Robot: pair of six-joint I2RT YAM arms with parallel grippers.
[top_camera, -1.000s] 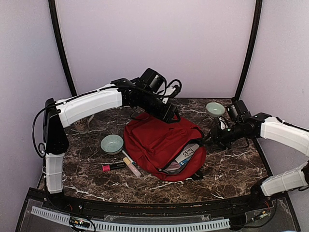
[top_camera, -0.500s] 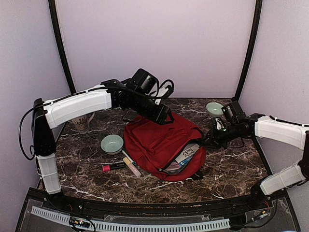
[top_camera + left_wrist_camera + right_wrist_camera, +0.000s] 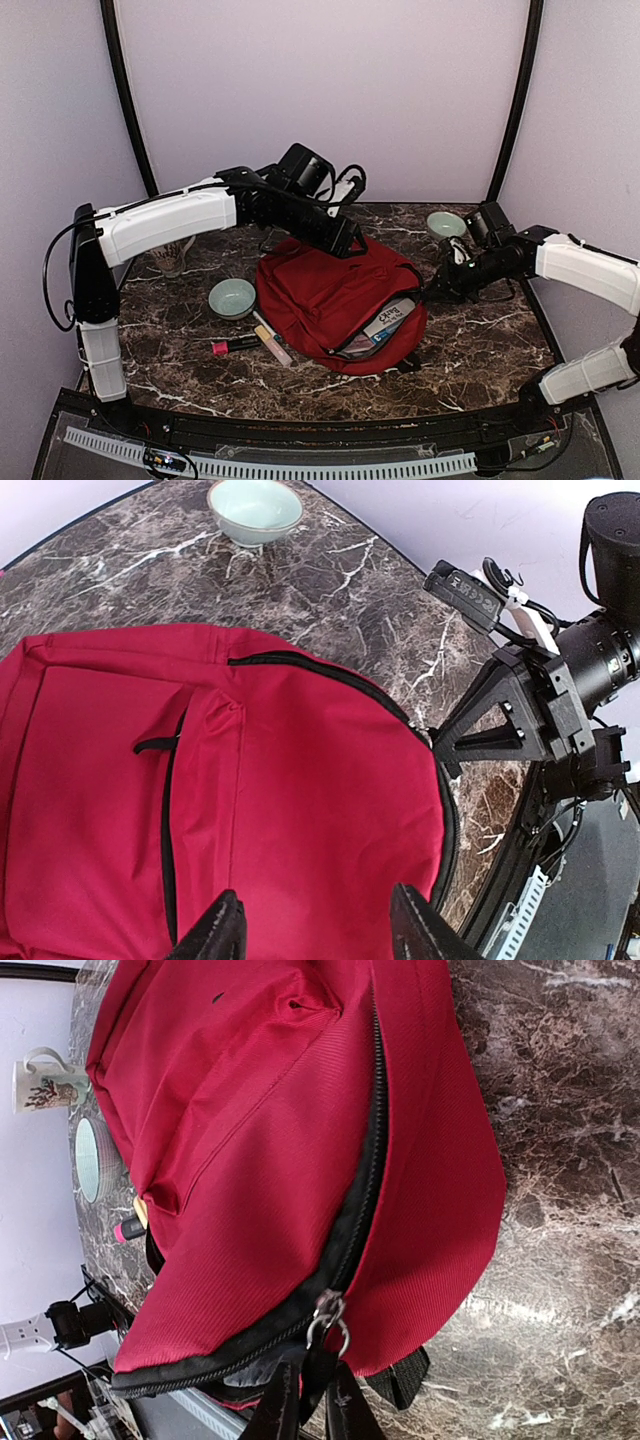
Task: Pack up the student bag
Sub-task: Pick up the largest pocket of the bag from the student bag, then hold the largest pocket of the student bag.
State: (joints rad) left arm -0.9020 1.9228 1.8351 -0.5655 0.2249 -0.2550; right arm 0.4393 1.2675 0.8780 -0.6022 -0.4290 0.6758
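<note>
The student bag (image 3: 325,295) lies flat in the middle of the marble table, dark red, its main zipper partly open at the near right with a book (image 3: 388,321) showing inside. My right gripper (image 3: 437,290) is at the bag's right edge. In the right wrist view it (image 3: 312,1405) is shut on the black pull tab hanging from the zipper ring (image 3: 328,1322). My left gripper (image 3: 347,246) hovers over the bag's far edge. In the left wrist view it (image 3: 315,935) is open, with only red fabric (image 3: 300,800) beneath its fingertips.
A pale green bowl (image 3: 232,297) sits left of the bag, and a second bowl (image 3: 445,224) stands at the back right. A red marker (image 3: 235,346) and a pale stick (image 3: 272,344) lie by the bag's near left. A mug (image 3: 175,256) stands at the far left.
My right gripper has closed on the zipper pull at the bag's right edge. The left arm has shifted slightly over the bag's far side and stays open.
</note>
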